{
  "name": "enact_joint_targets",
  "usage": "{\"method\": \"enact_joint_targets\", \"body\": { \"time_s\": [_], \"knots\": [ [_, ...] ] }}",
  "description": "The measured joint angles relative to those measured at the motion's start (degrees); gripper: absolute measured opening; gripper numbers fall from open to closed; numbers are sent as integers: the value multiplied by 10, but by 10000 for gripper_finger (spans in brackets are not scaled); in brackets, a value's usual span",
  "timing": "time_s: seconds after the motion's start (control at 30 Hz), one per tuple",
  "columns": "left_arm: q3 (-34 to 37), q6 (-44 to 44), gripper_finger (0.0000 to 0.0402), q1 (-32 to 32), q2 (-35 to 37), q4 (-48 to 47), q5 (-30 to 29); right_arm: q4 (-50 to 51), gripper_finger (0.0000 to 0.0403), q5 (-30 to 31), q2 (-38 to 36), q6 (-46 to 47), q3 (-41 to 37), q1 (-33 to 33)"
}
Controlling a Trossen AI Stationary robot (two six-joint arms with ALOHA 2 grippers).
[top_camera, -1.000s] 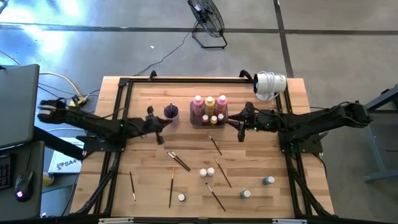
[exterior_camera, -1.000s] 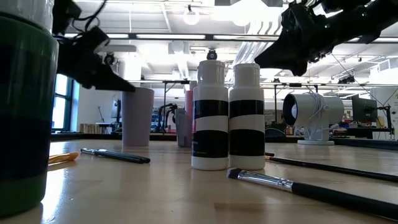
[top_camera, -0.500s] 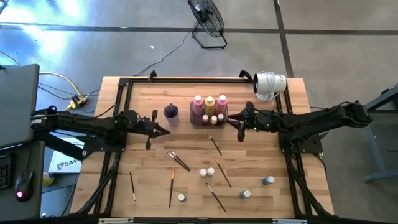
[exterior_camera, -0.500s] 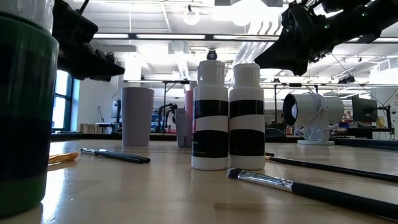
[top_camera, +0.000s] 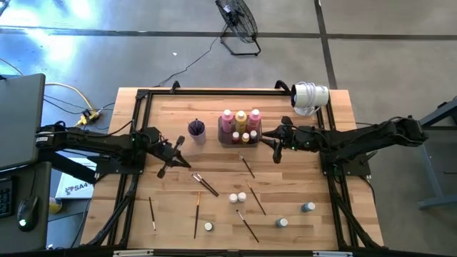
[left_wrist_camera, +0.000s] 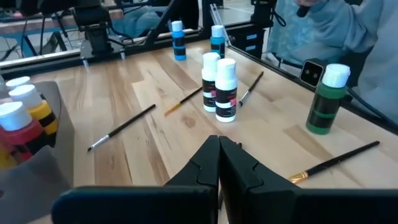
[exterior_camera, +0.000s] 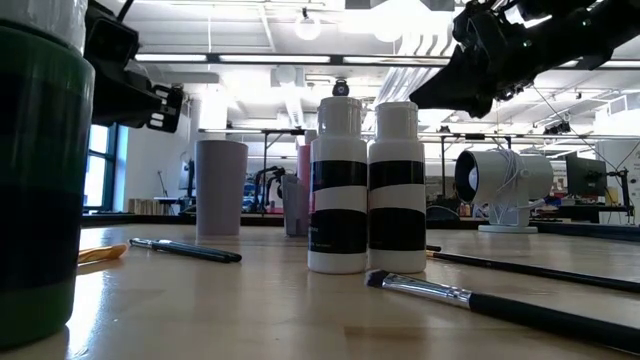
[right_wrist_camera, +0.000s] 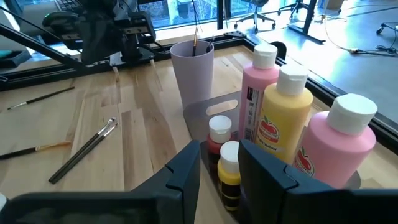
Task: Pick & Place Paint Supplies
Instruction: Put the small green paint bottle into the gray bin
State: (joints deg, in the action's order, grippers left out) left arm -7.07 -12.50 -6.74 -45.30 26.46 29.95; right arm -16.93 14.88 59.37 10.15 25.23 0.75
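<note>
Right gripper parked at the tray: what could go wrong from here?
1. The right gripper hangs with fingers apart just over the tray's small bottles; a drop or sideways move could topple the tall pink bottle beside them.
2. The left gripper, shut and empty, is well above the table near loose paintbrushes; a lower sweep could scatter them.

Three tall paint bottles (top_camera: 240,118) standing in one grey tray (right_wrist_camera: 214,106), three tiny bottles (right_wrist_camera: 219,132) sitting beside them, five small bottles (top_camera: 283,222) standing loose, seven paintbrushes (top_camera: 196,214) lying loose, one brush (right_wrist_camera: 195,38) standing in one purple cup (top_camera: 196,128).
</note>
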Motion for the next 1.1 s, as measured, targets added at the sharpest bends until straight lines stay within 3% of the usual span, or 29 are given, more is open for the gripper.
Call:
{"method": "enact_joint_targets", "body": {
  "time_s": [0.8, 1.1],
  "knots": [
    [0, -5, 0, 0, 1, 2, 6, 2, 100, -2, 0, 2, 0, 0],
    [0, 23, 0, 0, 1, 49, -13, 9, 100, -98, 0, 40, 0, 0]
  ]
}}
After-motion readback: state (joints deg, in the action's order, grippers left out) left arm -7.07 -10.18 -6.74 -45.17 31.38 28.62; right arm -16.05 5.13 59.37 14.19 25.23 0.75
